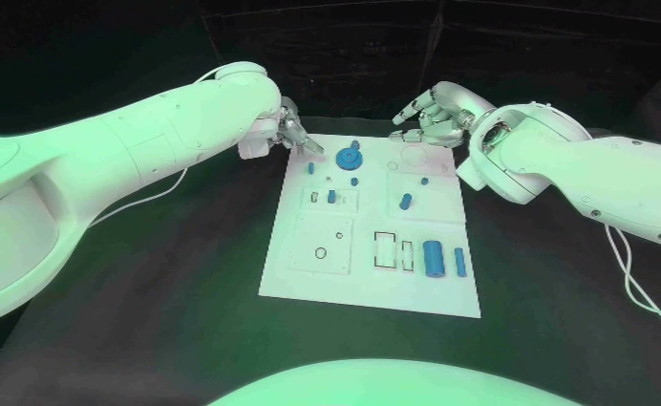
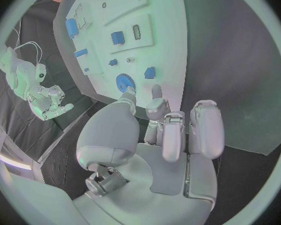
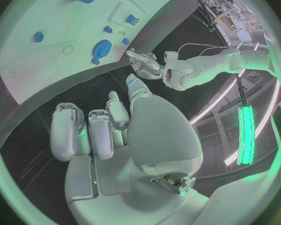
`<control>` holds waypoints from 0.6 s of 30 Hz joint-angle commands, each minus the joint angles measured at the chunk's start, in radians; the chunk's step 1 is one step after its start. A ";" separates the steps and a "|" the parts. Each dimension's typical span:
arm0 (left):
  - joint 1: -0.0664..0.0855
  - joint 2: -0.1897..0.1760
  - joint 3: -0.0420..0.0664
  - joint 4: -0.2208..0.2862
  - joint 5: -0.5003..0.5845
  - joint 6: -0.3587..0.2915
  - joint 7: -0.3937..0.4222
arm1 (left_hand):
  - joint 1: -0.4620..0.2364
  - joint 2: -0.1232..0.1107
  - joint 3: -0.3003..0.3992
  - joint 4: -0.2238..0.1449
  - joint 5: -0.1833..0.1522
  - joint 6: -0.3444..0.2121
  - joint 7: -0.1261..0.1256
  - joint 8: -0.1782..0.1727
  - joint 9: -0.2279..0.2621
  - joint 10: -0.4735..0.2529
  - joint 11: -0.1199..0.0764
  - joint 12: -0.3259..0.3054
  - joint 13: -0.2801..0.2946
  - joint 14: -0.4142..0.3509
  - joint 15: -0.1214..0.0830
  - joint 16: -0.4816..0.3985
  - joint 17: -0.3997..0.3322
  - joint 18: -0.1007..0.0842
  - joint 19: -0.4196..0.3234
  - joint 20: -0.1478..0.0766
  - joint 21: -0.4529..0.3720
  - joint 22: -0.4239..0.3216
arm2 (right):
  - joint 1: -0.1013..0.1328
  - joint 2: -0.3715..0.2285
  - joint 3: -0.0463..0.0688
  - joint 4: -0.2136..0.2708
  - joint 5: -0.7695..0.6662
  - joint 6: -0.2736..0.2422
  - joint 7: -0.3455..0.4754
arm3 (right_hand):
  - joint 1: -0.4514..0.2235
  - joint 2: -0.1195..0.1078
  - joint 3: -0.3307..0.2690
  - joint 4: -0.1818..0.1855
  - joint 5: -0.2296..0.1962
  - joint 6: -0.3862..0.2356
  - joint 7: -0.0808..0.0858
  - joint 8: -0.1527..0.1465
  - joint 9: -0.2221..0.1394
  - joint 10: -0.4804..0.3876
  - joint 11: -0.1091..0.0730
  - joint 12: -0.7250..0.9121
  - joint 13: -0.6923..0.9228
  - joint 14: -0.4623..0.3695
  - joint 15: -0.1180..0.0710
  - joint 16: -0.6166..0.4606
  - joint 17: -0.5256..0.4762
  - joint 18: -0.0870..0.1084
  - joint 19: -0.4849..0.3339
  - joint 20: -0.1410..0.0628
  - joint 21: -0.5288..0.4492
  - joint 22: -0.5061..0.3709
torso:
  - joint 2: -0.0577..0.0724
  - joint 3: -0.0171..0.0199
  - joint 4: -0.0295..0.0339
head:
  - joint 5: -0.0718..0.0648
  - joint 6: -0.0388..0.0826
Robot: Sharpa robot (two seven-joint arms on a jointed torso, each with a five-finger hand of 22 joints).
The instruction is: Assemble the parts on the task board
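While both hands hover at the board's far edge, neither holds anything: left hand (image 1: pixel 283 131) sits upper left of centre, fingers loosely curled and apart; right hand (image 1: pixel 434 115) upper right, fingers spread. Board (image 1: pixel 310 272) lies mid-frame with blue parts on it: gear (image 1: pixel 349 155) near the top edge, cylinder (image 1: pixel 433 257) lower right (smaller pieces between). Risk: the left fingertips are close to the gear, so a skewed reach could knock it or shift the board. Black table (image 1: pixel 165 310), dark curtained backdrop.
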 commanded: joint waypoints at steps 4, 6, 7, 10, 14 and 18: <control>-0.004 0.016 -0.002 -0.023 -0.008 0.001 0.054 | 0.004 0.004 -0.008 0.001 -0.004 0.008 0.000 -0.001 0.001 0.007 0.002 0.005 0.002 0.106 0.004 0.003 0.263 0.003 0.015 0.003 0.006 0.028 | 0.002 0.002 0.001 0.001 0.005 -0.010 0.015 | 0.002 0.010 -0.004 0.002 0.006 -0.006 0.000 0.004 -0.001 -0.008 0.000 -0.003 -0.001 0.064 -0.008 -0.007 0.089 0.019 -0.006 0.002 -0.005 -0.002 | 0.000 0.0000 0.0018 | -0.002 -0.003; -0.006 0.021 -0.002 -0.029 -0.008 0.011 0.053 | 0.006 0.005 -0.009 0.001 -0.004 0.009 0.000 -0.001 0.002 0.007 0.002 0.004 0.002 0.106 0.004 0.003 0.263 0.003 0.016 0.003 0.006 0.029 | 0.002 0.003 0.001 0.001 0.009 -0.011 0.017 | 0.004 0.012 -0.004 0.002 0.011 -0.007 0.000 0.004 -0.001 -0.008 0.000 -0.003 -0.001 0.064 -0.008 -0.007 0.089 0.018 -0.005 0.001 -0.005 -0.001 | -0.001 -0.0002 0.0014 | -0.001 -0.004; -0.007 0.025 -0.003 -0.034 -0.009 0.019 0.051 | 0.009 0.006 -0.011 0.000 -0.004 0.009 -0.001 -0.001 0.002 0.007 0.002 0.004 0.001 0.106 0.003 0.003 0.263 0.003 0.016 0.003 0.006 0.030 | 0.002 0.004 0.001 0.000 0.010 -0.011 0.018 | 0.005 0.013 -0.004 0.003 0.013 -0.007 0.000 0.004 -0.001 -0.008 0.000 -0.003 -0.001 0.064 -0.008 -0.007 0.089 0.018 -0.005 0.001 -0.006 -0.002 | -0.001 -0.0001 0.0012 | -0.001 -0.004; -0.009 0.030 -0.003 -0.038 -0.009 0.029 0.047 | 0.017 0.008 -0.015 -0.002 -0.004 0.010 -0.001 -0.001 0.002 0.007 0.001 0.004 0.001 0.106 0.003 0.003 0.263 0.003 0.016 0.002 0.006 0.030 | 0.002 0.005 0.001 0.000 0.012 -0.012 0.019 | 0.006 0.013 -0.005 0.003 0.016 -0.007 0.000 0.004 -0.002 -0.008 0.000 -0.003 -0.001 0.064 -0.008 -0.007 0.089 0.019 -0.005 0.001 -0.006 -0.002 | -0.001 0.0003 0.0013 | -0.003 -0.004; -0.012 0.036 -0.003 -0.043 -0.009 0.042 0.043 | 0.028 0.012 -0.019 -0.005 -0.003 0.010 -0.001 -0.001 0.002 0.006 0.001 0.003 0.000 0.106 0.003 0.003 0.263 0.003 0.016 0.001 0.006 0.030 | 0.002 0.006 0.001 0.000 0.013 -0.012 0.018 | 0.007 0.013 -0.005 0.003 0.019 -0.008 0.000 0.004 -0.002 -0.008 0.000 -0.003 -0.001 0.064 -0.008 -0.007 0.090 0.018 -0.005 0.001 -0.006 -0.002 | -0.001 -0.0002 0.0023 | -0.003 -0.003; -0.015 0.041 -0.004 -0.049 -0.009 0.051 0.039 | 0.043 0.018 -0.021 -0.011 -0.003 0.010 -0.001 -0.001 0.003 0.006 0.001 0.003 0.000 0.106 0.002 0.003 0.263 0.003 0.016 0.001 0.006 0.030 | 0.002 0.006 0.001 -0.001 0.013 -0.012 0.016 | 0.007 0.014 -0.005 0.003 0.020 -0.008 0.000 0.004 -0.002 -0.008 0.000 -0.003 -0.001 0.064 -0.008 -0.007 0.090 0.018 -0.005 0.001 -0.006 -0.002 | -0.001 -0.0006 0.0026 | -0.002 -0.004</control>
